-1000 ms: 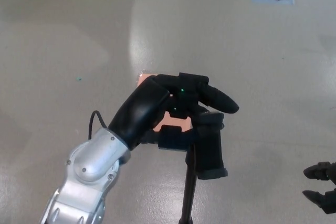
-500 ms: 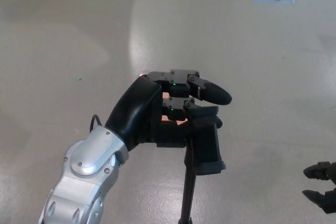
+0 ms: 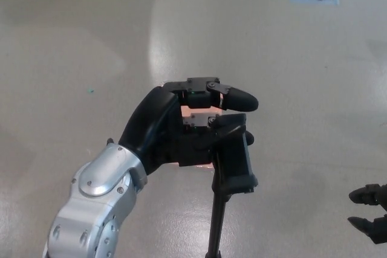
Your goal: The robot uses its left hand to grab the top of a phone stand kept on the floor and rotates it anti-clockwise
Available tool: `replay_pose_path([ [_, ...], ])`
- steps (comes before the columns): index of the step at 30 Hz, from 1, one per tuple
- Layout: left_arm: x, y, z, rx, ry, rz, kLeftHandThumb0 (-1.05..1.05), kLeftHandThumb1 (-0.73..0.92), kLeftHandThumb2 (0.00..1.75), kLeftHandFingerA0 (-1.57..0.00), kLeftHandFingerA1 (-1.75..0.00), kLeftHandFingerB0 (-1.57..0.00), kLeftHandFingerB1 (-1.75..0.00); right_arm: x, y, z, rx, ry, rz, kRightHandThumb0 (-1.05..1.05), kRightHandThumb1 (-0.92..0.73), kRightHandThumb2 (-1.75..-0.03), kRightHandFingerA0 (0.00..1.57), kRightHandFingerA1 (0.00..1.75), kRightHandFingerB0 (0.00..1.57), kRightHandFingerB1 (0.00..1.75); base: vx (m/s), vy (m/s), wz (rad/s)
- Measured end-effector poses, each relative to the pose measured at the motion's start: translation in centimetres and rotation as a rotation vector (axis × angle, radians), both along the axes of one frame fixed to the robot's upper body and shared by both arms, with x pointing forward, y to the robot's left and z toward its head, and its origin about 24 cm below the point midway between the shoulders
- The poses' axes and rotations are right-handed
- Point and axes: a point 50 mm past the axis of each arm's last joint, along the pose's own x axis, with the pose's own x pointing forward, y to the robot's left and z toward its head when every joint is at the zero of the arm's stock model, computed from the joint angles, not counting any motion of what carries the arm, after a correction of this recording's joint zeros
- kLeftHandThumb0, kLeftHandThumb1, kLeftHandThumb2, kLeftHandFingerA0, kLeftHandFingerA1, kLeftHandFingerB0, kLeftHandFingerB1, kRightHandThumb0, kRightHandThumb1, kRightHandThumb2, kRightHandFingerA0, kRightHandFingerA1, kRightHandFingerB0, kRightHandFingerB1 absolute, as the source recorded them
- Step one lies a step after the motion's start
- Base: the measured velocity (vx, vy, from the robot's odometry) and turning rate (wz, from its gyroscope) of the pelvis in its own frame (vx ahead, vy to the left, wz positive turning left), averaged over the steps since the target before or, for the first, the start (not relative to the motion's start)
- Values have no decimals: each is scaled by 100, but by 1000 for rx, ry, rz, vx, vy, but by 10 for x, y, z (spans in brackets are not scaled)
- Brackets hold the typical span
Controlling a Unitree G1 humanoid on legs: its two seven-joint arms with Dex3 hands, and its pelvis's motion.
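I've got my left hand (image 3: pixel 193 128) wrapped around the top of the phone stand (image 3: pixel 233 161), fingers (image 3: pixel 239 98) curled over its black cradle, grasping it. The stand's pole drops to the grey floor (image 3: pixel 290 58) near centre. My right hand (image 3: pixel 370 209) sits low at the right edge, fingers spread, holding nothing.

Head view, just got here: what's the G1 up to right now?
The robot's left hand is closed around the top of a black phone stand that rises on a thin pole from the grey floor. Its fingers curl over the holder's upper end. The right hand sits idle at the lower right edge, only partly in frame. Yellow and blue floor markings lie far off at the top.
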Motion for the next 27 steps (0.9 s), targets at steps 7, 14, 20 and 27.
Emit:
replay_pose_path([
  [7, 1, 2, -1, -28, 65, 5, -16, 75, 63, -99, -63, -90, -55, 1, 0, 1, 0, -4, 1, -45, -71, -78, 26, 43, 9, 33, 0, 0, 0],
  [14, 1, 2, -2, -43, 114, 5, -17, 75, 63, -100, -62, -89, -55, 4, 1, 4, 1, -13, 4, -46, -70, -78, 27, 44, 9, 34, 0, 0, 0],
  [20, 2, 2, -3, -66, 170, 2, -15, 72, 62, -102, -64, -88, -56, 6, 2, 6, 1, -19, 7, -45, -71, -78, 27, 44, 9, 34, 0, 0, 0],
  [27, 3, 3, -5, -108, 238, 5, -16, 74, 62, -99, -68, -85, -57, 7, 2, 7, 1, -20, 8, -45, -71, -78, 27, 44, 9, 34, 0, 0, 0],
])
